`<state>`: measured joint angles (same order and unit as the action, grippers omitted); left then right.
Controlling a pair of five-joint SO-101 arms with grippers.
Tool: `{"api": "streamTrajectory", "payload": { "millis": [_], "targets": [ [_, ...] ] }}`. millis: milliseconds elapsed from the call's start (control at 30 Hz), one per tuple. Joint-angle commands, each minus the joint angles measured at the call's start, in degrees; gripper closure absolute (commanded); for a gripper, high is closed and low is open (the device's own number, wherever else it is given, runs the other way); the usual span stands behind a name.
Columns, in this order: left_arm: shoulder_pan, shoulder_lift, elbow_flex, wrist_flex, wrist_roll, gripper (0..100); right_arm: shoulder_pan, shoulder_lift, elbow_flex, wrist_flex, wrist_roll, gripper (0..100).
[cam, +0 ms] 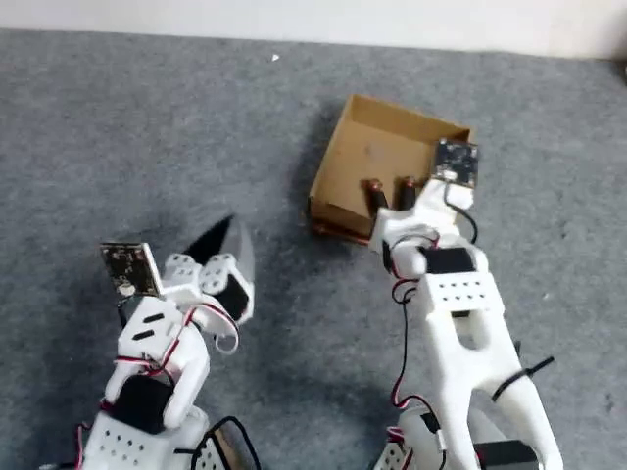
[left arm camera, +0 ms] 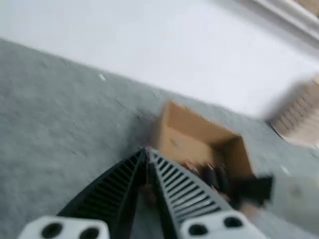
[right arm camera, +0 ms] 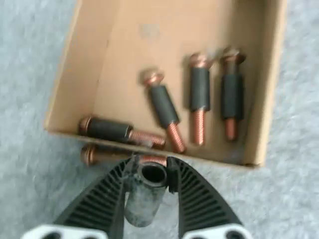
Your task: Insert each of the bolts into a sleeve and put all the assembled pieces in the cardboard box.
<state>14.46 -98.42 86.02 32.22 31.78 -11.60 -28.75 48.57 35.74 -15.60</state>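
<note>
Right wrist view: sleeve [right arm camera: 146, 194] between the fingers [right arm camera: 195, 196], beside cardboard box [right arm camera: 75, 89]

A grey, felt-like surface [cam: 118, 127] spreads under both hands, evenly lit, with only soft shadows. Ahead of the left hand [left arm camera: 148, 155] the grey ends at a white band [left arm camera: 189, 45]; whether that is wall or floor cannot be told. A small pale speck [left arm camera: 101, 77] lies on the grey well ahead of that hand, near the white edge. Farther off runs a pale moulding [left arm camera: 294, 17], and near it stands a tan ridged shape [left arm camera: 299, 117], too blurred to name. The same grey lies on both sides of the right hand [right arm camera: 150, 167].
</note>
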Motion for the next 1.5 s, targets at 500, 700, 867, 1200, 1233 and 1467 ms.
{"api": "streamTrajectory", "payload": {
  "millis": [500, 700, 867, 1200, 1233, 1467],
  "targets": [
    [6.81, 0.31, -5.41, 6.86, 3.6, 90, 0.57, -2.42, 0.13, -1.54, 5.98, 99.5],
    [4.0, 0.31, -5.41, 6.86, 3.6, 90, -7.87, 0.48, 2.51, 1.98, 20.04, 99.5],
    [2.07, 0.22, -5.41, 6.77, 3.6, 90, -8.31, 10.59, -0.13, 2.15, 22.59, 95.7],
    [0.48, 0.22, -5.32, 6.77, 3.52, 90, -8.4, 21.05, -15.87, 16.04, 20.48, 81.0],
    [0.48, 0.13, -5.32, 6.77, 3.52, 90, -8.4, 21.05, -15.96, 16.04, 20.4, 81.0],
    [0.48, -0.4, -3.91, 6.68, 3.34, 90, -12.26, 21.85, -14.81, 18.24, 20.4, 81.1]
  ]
}}
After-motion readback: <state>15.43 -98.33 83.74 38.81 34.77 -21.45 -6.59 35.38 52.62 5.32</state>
